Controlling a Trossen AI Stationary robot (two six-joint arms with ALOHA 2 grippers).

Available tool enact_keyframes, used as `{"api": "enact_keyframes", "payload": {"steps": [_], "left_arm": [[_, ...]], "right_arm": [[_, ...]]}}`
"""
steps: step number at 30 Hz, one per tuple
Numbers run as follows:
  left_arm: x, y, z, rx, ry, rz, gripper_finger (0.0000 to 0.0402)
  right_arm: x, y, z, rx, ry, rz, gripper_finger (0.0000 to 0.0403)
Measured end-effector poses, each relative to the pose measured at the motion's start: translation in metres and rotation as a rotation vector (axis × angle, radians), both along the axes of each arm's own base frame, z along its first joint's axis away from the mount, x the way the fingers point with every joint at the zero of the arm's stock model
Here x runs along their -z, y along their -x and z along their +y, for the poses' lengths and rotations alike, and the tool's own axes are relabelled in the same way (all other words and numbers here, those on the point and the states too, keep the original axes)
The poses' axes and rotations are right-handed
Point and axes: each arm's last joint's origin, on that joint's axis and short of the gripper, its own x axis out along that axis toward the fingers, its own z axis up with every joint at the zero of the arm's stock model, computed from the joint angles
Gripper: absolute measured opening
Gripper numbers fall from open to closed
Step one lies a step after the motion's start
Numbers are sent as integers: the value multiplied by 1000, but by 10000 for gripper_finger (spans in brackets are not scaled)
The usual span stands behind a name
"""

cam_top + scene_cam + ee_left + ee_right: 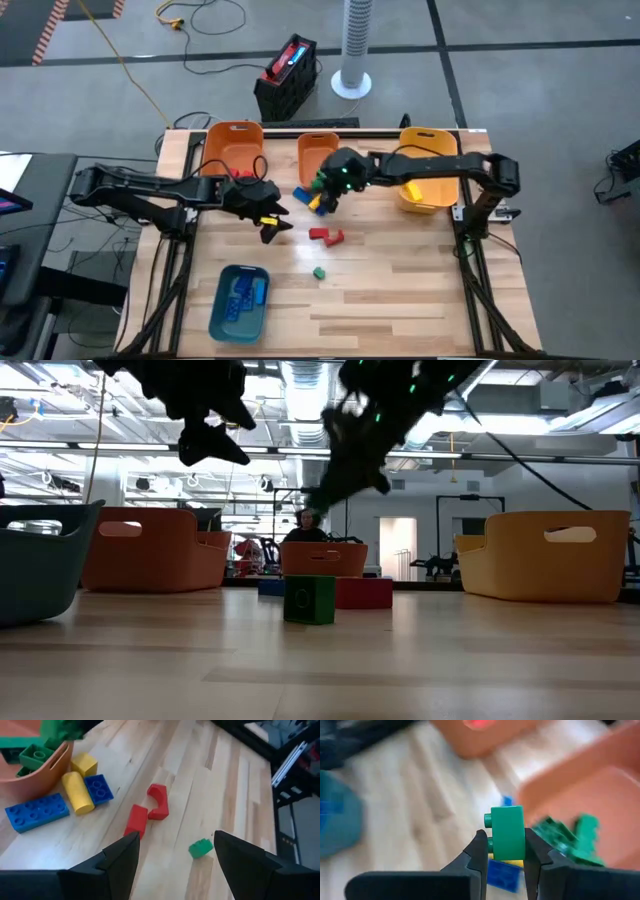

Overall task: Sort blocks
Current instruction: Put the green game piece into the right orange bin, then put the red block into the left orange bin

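My right gripper [506, 841] is shut on a green brick [507, 831], in the air by the near rim of the small orange bin [318, 152]. That bin has green bricks [570, 836] in it. My left gripper [175, 856] is open and hovers above the table [270, 226], left of two red bricks [136, 820] [158, 801] and a lone green brick [200, 848]. Blue and yellow bricks [77, 792] lie on the table beside the small orange bin. In the low view the green brick [309, 599] stands in front of a red one [363, 592]. My right gripper pinches the green brick by two opposite side faces [520, 837], one finger [479, 851] on each side. Studs stick out of a free face [488, 820]. The fingers come slanting down from the table's right. The brick is lifted clear of the table.
A larger orange bin [232, 150] stands at the far left, a yellow bin [425, 180] at the far right, and a teal bin [240, 300] with blue bricks near the left near edge. Bare wood lies toward the near right. A person shows in the room beyond [305, 525].
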Motion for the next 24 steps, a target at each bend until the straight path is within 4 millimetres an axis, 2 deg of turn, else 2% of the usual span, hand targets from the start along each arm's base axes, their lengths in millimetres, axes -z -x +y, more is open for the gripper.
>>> {"api": "enact_keyframes", "payload": {"steps": [5, 11, 14, 18, 21, 24], "left_arm": [[-3, -1, 0, -15, 22, -19, 249], [-2, -1, 0, -22, 30, -12, 249], [-2, -1, 0, -31, 29, -15, 249], [-2, -1, 0, -35, 26, -7, 249], [0, 1, 0, -36, 25, 18, 249], [3, 2, 0, -34, 25, 46, 249]], "right_arm": [[19, -8, -28, 77, -50, 136, 79], [26, -20, -44, 108, -73, 202, 91], [31, -21, -48, 109, -90, 279, 120], [28, -20, -51, 105, -99, 298, 181], [21, -16, -49, 101, -98, 302, 224], [1, -9, -44, 63, -60, 260, 248]]}}
